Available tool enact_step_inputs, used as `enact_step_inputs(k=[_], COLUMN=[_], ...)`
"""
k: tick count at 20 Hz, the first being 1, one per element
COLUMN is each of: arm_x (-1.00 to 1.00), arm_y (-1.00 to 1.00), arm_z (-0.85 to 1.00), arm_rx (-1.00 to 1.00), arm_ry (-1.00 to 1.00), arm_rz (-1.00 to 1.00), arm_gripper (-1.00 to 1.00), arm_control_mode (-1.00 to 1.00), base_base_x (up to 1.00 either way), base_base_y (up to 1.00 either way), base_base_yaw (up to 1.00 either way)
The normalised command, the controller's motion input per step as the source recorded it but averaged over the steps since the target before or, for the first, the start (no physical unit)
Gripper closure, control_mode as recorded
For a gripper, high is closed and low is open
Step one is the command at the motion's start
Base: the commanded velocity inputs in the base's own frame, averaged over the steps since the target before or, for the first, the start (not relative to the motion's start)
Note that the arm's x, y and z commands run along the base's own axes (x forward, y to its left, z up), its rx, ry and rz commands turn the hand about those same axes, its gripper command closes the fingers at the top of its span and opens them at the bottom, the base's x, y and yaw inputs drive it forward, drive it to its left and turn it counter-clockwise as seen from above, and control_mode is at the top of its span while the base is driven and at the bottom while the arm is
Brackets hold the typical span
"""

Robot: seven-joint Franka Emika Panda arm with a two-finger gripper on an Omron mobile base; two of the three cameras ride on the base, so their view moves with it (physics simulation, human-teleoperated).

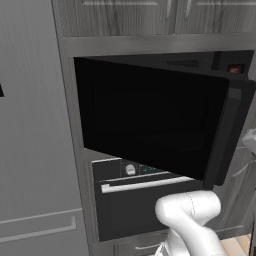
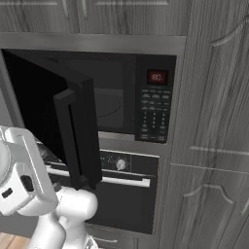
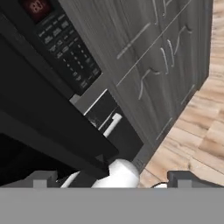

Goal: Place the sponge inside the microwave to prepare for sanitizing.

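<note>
Gripper (image 3: 109, 180) open beside microwave (image 2: 116, 104) door.

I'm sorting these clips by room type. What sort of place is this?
Most likely a kitchen: a built-in microwave with its door open sits above an oven with knobs and a bar handle, set among grey wood-grain cabinets.

Black microwave (image 2: 121, 97), red display (image 2: 156, 77), seemingly wood-grain grey cabinets (image 2: 214, 121).

The microwave (image 2: 121, 97) sits directly above the oven (image 2: 126, 194).
</note>
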Motion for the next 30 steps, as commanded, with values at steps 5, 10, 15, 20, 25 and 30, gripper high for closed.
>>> enact_step_inputs(k=[5,10,15,20,25,30], arm_x=[-0.12,0.07,0.62,0.6,0.4,0.21], arm_y=[-0.66,-0.69,-0.42,0.0,-0.03,0.11], arm_z=[0.07,0.0,-0.06,-0.2,-0.21,-0.19], arm_rx=[0.43,0.47,0.34,0.06,0.13,0.05], arm_ry=[-0.06,-0.13,-0.05,-0.05,0.0,0.0], arm_rz=[0.19,0.06,0.2,0.13,0.12,0.06], arm_gripper=[-1.0,-1.0,-1.0,-1.0,-1.0,-1.0], arm_control_mode=[-1.0,-1.0,-1.0,-1.0,-1.0,-1.0], base_base_x=[0.0,0.0,0.0,0.0,0.0,0.0], base_base_y=[0.0,0.0,0.0,0.0,0.0,0.0], base_base_yaw=[0.0,0.0,0.0,0.0,0.0,0.0])
